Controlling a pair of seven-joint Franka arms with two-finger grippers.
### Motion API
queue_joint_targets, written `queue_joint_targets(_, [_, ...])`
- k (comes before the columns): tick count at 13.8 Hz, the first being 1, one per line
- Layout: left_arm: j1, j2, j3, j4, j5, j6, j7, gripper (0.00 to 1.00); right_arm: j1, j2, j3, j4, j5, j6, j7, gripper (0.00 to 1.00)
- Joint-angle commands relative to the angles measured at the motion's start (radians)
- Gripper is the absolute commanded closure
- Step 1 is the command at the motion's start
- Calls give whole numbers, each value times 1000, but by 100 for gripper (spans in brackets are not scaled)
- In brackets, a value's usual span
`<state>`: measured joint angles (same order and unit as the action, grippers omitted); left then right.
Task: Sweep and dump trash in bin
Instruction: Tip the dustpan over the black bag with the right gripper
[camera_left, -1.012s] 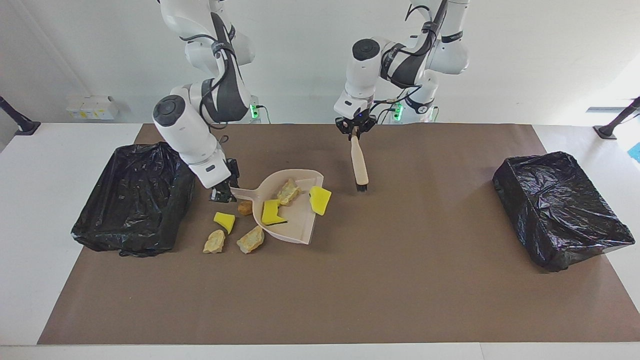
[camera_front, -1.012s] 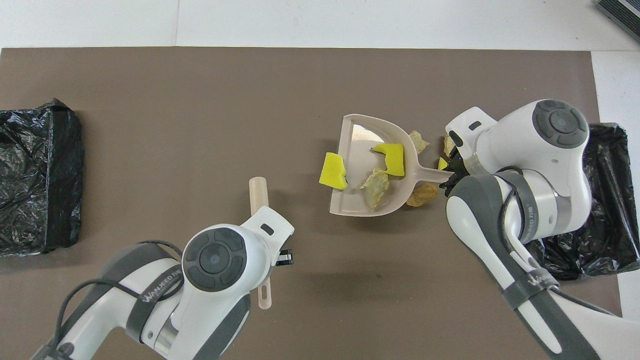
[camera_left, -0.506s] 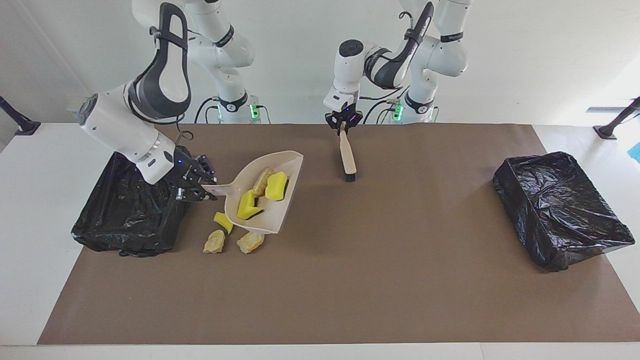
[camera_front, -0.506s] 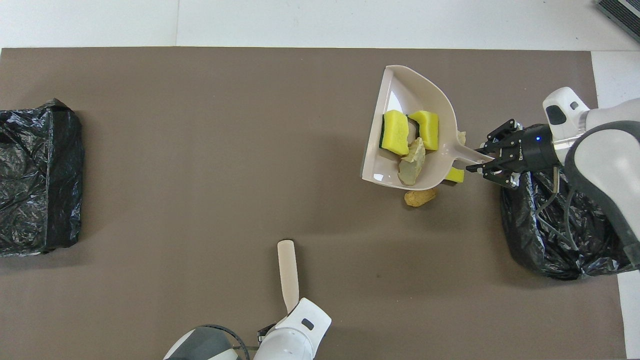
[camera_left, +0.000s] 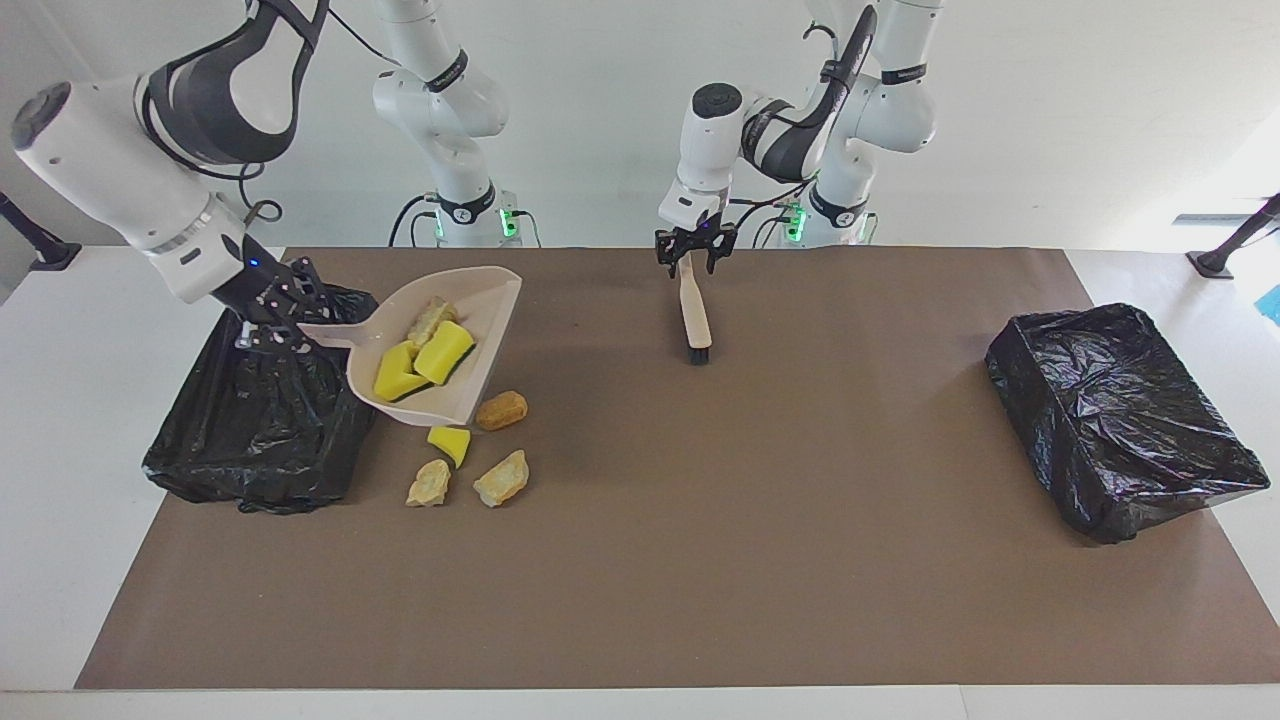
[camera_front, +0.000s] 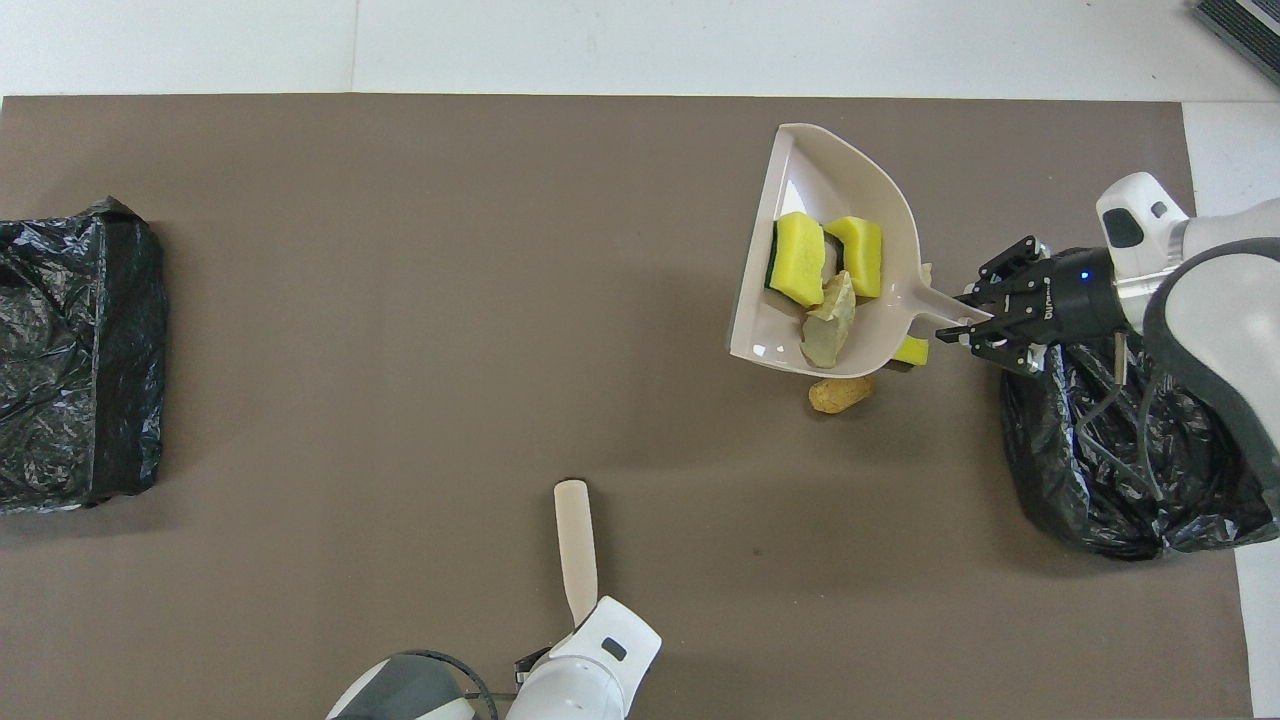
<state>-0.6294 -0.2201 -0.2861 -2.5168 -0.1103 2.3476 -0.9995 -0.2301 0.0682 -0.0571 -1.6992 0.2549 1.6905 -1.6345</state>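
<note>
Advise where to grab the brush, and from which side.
Grip the brush by its slim handle, at the end nearer the robots, coming down from above with the fingers across its width. It points lengthwise away from the robots, bristles down at the farther end, so the handle's narrow sides are exposed. The left gripper sits over that end.

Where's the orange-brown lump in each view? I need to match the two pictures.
Facing view: orange-brown lump lies on the mat left of centre, just below the raised dustpan.
Overhead view: lump lies right of centre, just below the dustpan.
Shared landmark: the dustpan, beside the bin.
</note>
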Motion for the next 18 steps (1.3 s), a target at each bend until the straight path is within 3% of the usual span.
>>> queue_joint_targets(1, [107, 7, -4, 116, -11, -123, 15, 0, -122, -19, -10, 13, -89, -31, -76, 100])
queue_joint_targets(3, [180, 7, -2, 183, -9, -188, 33, 0, -191, -21, -12, 16, -228, -2, -170, 100])
queue_joint_targets(6, [298, 11, -2, 234, -8, -186, 139, 0, -251, -34, -12, -7, -424, 116, -198, 100])
queue_joint_targets(9, [404, 79, -2, 321, 3, -194, 273, 0, -248, -33, -9, -40, -645, 210, -188, 100])
queue_joint_targets(11, [486, 143, -2, 416, 3, -258, 437, 0, -253, -22, -12, -65, -698, 271, -186, 100])
queue_joint_targets(14, [586, 198, -2, 507, 20, -317, 694, 0, -229, -27, -7, -98, -882, 281, -93, 100])
queue_joint_targets(18, [680, 226, -2, 637, 34, -445, 841, 0, -181, -27, -6, -131, -1017, 284, -27, 100])
